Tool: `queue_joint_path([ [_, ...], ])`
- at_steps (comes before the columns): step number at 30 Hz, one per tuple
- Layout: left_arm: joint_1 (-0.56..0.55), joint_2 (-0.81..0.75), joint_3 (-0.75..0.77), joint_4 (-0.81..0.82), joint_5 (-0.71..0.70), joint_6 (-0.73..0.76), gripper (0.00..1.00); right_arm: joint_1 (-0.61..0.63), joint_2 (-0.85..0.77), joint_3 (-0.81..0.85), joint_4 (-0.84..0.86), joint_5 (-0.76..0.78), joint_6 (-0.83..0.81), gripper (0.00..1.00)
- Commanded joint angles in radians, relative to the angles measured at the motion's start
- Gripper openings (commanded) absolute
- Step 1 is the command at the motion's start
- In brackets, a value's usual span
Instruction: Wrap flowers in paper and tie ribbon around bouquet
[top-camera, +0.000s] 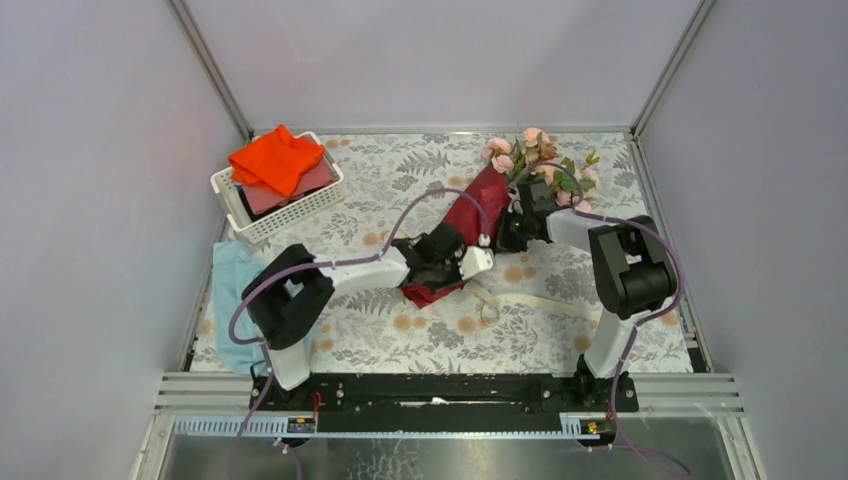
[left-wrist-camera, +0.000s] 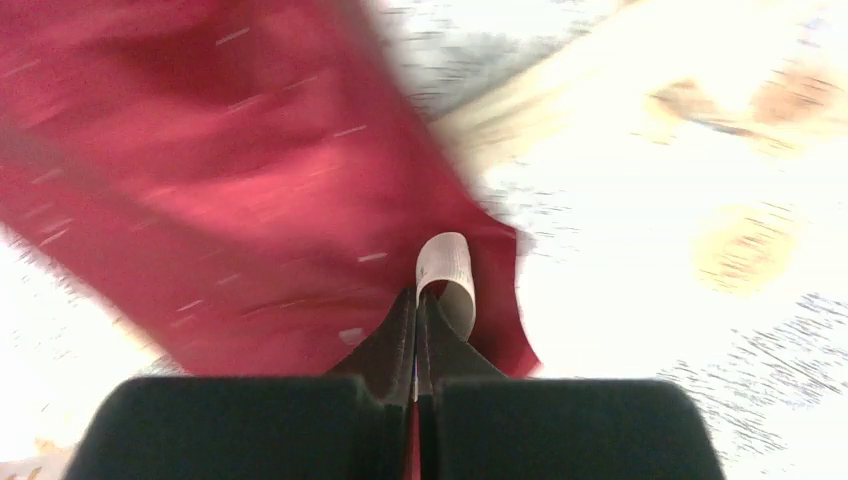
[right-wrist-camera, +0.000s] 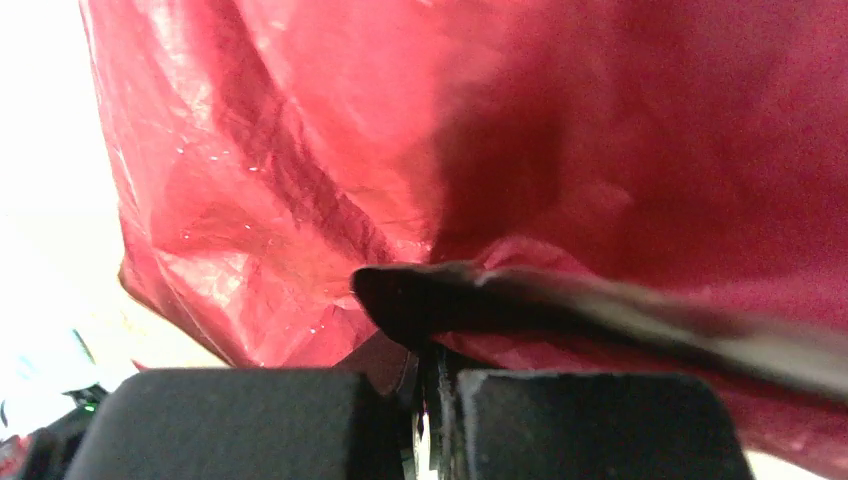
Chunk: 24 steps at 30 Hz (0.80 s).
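The bouquet lies slantwise mid-table: pink flowers (top-camera: 540, 160) with green leaves rise from a dark red paper (top-camera: 480, 205) cone. My left gripper (top-camera: 478, 262) sits at the cone's lower end. In its wrist view that gripper (left-wrist-camera: 417, 300) is shut on a curled loop of cream ribbon (left-wrist-camera: 447, 265) over the paper (left-wrist-camera: 250, 180). More ribbon (top-camera: 540, 300) trails across the table toward the right. My right gripper (top-camera: 512, 232) presses against the cone's middle. Its jaws (right-wrist-camera: 428, 350) are shut on a shadowed band, apparently ribbon (right-wrist-camera: 600, 310), against crinkled paper (right-wrist-camera: 300, 150).
A white basket (top-camera: 290, 215) with an orange cloth (top-camera: 277, 158) stands at the back left. A light blue cloth (top-camera: 232, 300) lies by the left arm's base. Purple cables loop over both arms. Grey walls close in both sides and the back.
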Motion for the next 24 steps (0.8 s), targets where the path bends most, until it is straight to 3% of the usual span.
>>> queue_joint_path([
  [1, -0.100, -0.056, -0.100, 0.059, 0.064, 0.125, 0.00, 0.110, 0.112, 0.102, -0.019, 0.051, -0.143, 0.01],
  [9, -0.199, -0.096, -0.174, -0.006, 0.188, 0.105, 0.00, 0.236, 0.171, 0.262, -0.028, -0.097, -0.259, 0.00],
  [13, -0.172, -0.202, -0.112, -0.109, 0.264, 0.090, 0.00, 0.236, 0.153, 0.241, -0.083, -0.036, -0.244, 0.00],
  [16, -0.056, -0.293, -0.024, -0.188, 0.324, 0.058, 0.00, 0.229, 0.119, 0.158, -0.071, 0.005, -0.203, 0.00],
  [20, 0.199, -0.293, 0.076, -0.195, 0.341, 0.031, 0.00, 0.229, 0.097, 0.070, -0.055, 0.044, -0.151, 0.00],
  [22, 0.306, -0.241, 0.098, -0.155, 0.295, 0.000, 0.00, 0.228, 0.081, 0.033, -0.041, 0.053, -0.129, 0.00],
  [24, 0.364, -0.163, 0.109, -0.091, 0.158, -0.028, 0.00, 0.228, 0.066, 0.012, -0.038, 0.065, -0.113, 0.00],
])
